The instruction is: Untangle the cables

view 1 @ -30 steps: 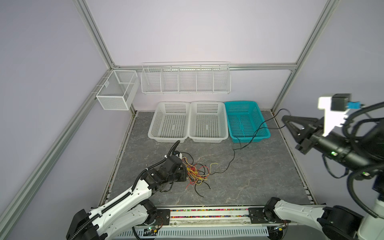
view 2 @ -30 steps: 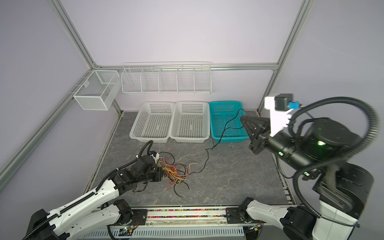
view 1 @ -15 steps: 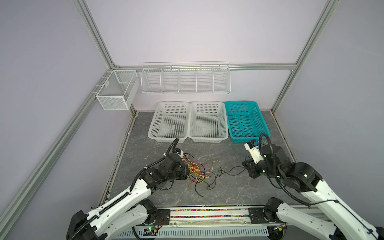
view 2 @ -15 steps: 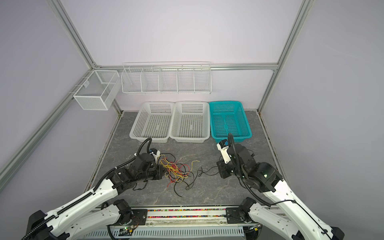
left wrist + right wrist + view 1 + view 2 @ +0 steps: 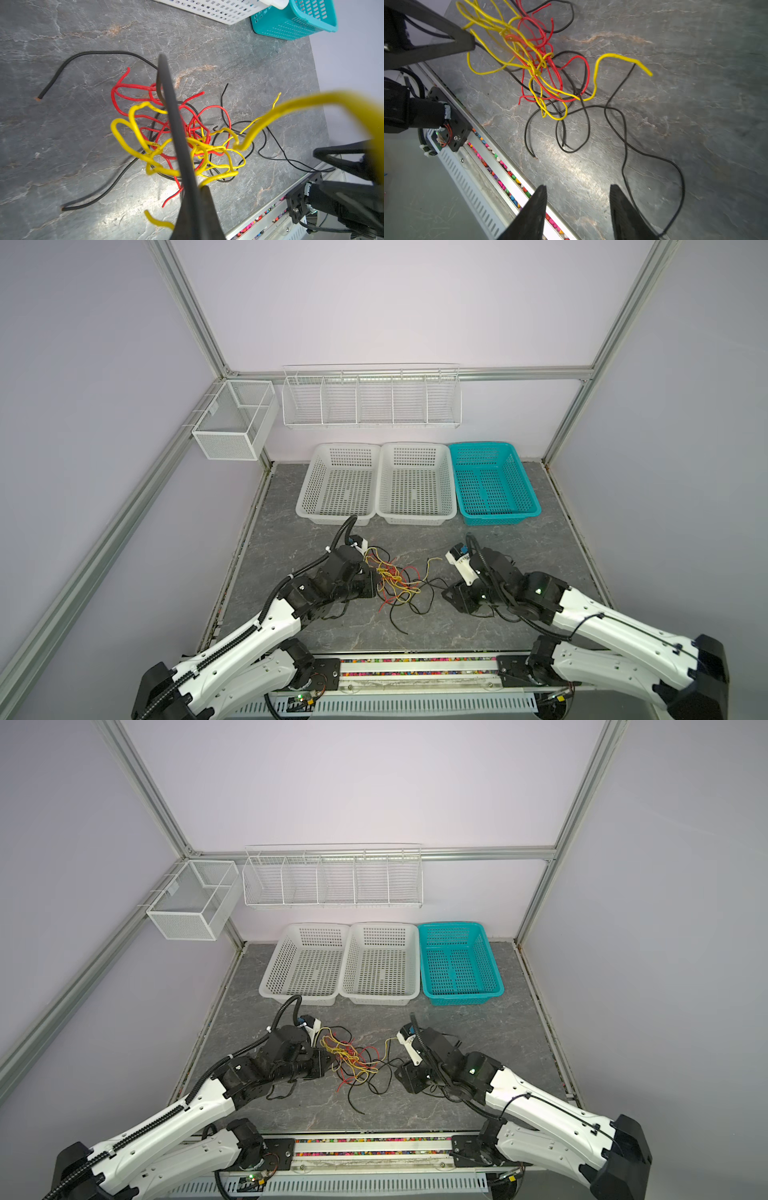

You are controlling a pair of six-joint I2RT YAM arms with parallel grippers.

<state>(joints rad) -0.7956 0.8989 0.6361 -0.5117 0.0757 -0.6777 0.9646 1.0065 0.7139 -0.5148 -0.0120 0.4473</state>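
The cables (image 5: 395,581) (image 5: 353,1061) lie as a tangle of red, yellow and black wires on the grey floor between the two arms. My left gripper (image 5: 371,585) (image 5: 328,1063) sits at the tangle's left edge, shut on a yellow cable (image 5: 220,176) that comes out on both sides of the closed fingers (image 5: 176,124). From the right wrist view, the same left gripper (image 5: 467,41) has yellow strands fanning out of it. My right gripper (image 5: 445,596) (image 5: 577,193) stands open just right of the tangle, empty. A thin black cable (image 5: 625,133) runs past one of its fingers (image 5: 618,199).
Two white baskets (image 5: 338,516) (image 5: 415,517) and a teal basket (image 5: 498,519) line the back of the floor. A wire rack (image 5: 371,396) and a mesh box (image 5: 232,420) hang on the walls. A metal rail (image 5: 415,666) runs along the front edge.
My right arm came down from high on the right to the floor beside the tangle. Its jaws opened and let go of the thin black cable. The left gripper stayed put.
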